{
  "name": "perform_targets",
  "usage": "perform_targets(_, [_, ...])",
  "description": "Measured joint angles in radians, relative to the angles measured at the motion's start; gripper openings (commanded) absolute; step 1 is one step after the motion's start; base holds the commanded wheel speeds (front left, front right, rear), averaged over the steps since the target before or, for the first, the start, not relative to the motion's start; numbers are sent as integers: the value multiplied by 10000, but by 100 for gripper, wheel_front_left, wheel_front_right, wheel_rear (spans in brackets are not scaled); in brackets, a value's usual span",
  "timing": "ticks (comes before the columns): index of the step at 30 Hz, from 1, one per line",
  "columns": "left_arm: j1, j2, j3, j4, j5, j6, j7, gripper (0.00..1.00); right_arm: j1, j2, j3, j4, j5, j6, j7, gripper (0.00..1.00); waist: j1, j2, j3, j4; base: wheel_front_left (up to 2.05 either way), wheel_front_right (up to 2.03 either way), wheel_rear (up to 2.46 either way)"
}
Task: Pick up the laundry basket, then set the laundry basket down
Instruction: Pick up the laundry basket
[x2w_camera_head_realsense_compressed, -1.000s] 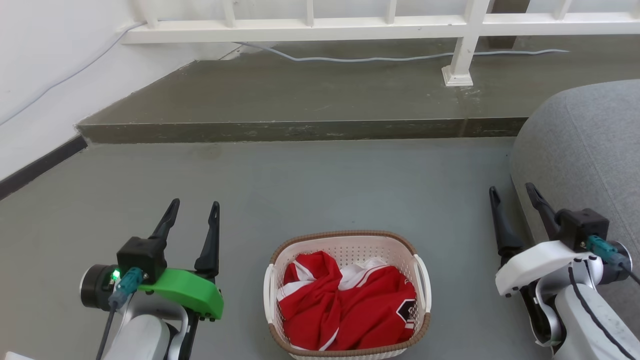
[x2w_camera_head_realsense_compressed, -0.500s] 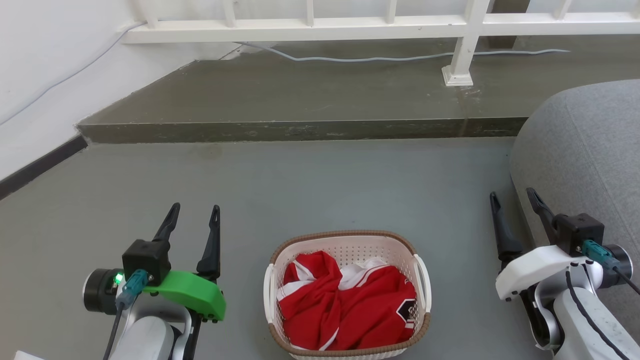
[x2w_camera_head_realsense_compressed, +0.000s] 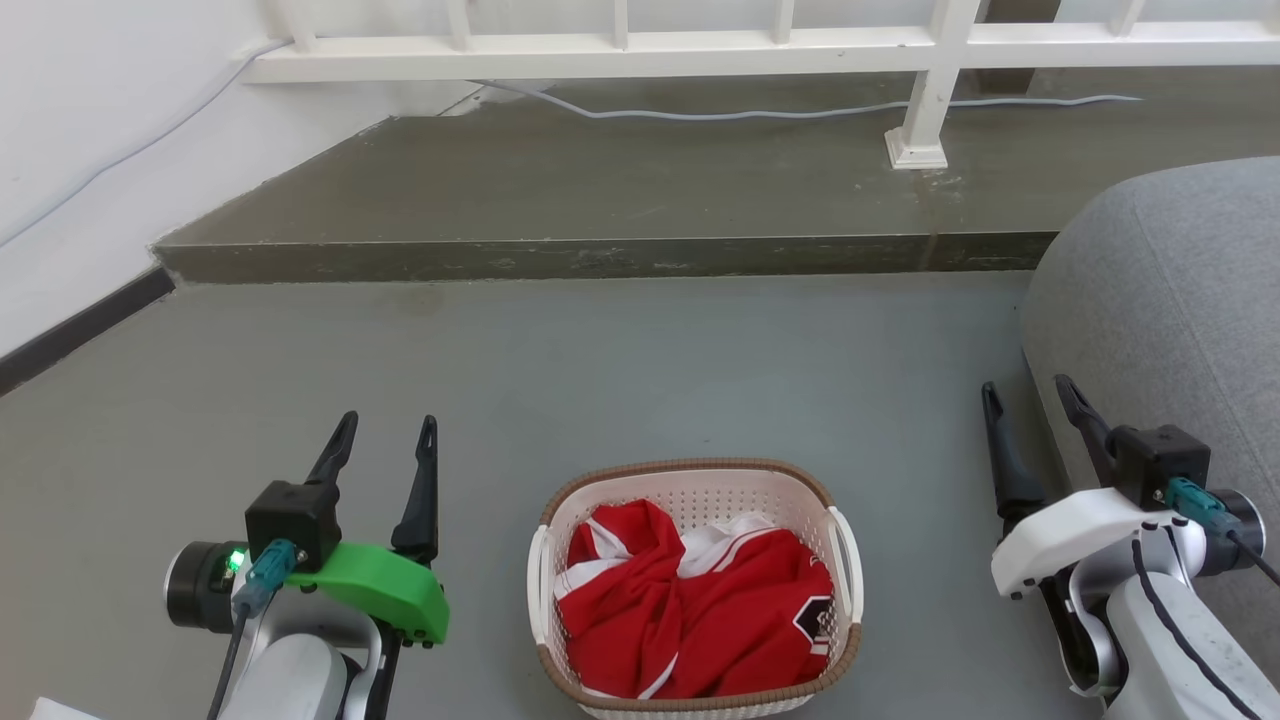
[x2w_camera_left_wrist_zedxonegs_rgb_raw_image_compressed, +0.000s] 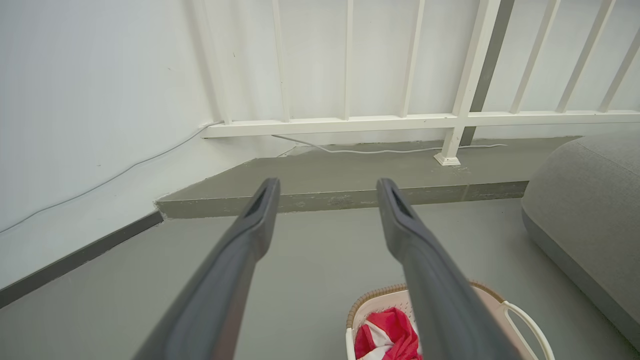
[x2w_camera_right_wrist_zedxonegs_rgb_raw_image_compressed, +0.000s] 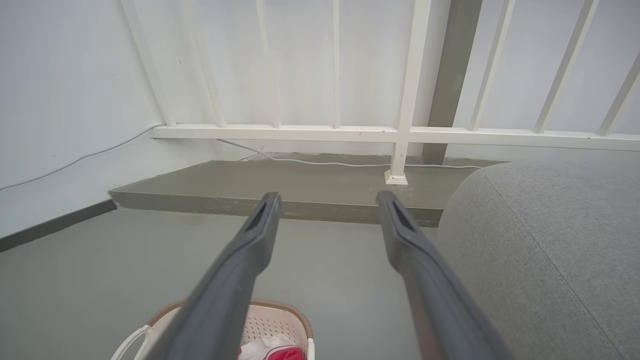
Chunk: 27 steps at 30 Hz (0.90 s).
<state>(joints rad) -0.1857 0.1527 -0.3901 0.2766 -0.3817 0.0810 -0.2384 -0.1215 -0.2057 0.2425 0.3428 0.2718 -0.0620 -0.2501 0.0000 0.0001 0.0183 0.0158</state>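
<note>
**A missed or lopsided grasp is to be feared**

Head view: the laundry basket (x2w_camera_head_realsense_compressed: 690, 467) is seen on the floor (x2w_camera_head_realsense_compressed: 600, 360), holding a red garment (x2w_camera_head_realsense_compressed: 690, 610), between the left gripper (x2w_camera_head_realsense_compressed: 388, 423) and right gripper (x2w_camera_head_realsense_compressed: 1026, 388), whose jaws are spread and empty.
Left wrist view: the basket is seen low and off-axis, so a grasp may be missed.
Right wrist view: the grey sofa (x2w_camera_right_wrist_zedxonegs_rgb_raw_image_compressed: 550, 240) is seen close, and the arm may be snagged.

Likely a home: a grey sofa (x2w_camera_head_realsense_compressed: 1160, 300), a laundry basket (x2w_camera_head_realsense_compressed: 690, 468) of red clothes (x2w_camera_head_realsense_compressed: 690, 610) on the floor (x2w_camera_head_realsense_compressed: 600, 380) left of the sofa, and a white railing (x2w_camera_head_realsense_compressed: 620, 45) beyond it.
</note>
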Motion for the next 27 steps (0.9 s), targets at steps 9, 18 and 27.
perform_targets(9, [-208,-19,0,10,0,0,0,100,-140,23,-52,25,-4,15,0,100,0,0,131,13,0,0,0])
perform_targets(18, [-277,-77,-6,-15,-27,0,15,100,-259,90,-100,25,-4,96,0,100,0,0,639,6,0,0,0])
perform_targets(27, [-628,-165,-44,-226,-109,-2,138,100,-631,96,-119,12,-2,180,0,100,0,0,1546,-42,0,0,0])
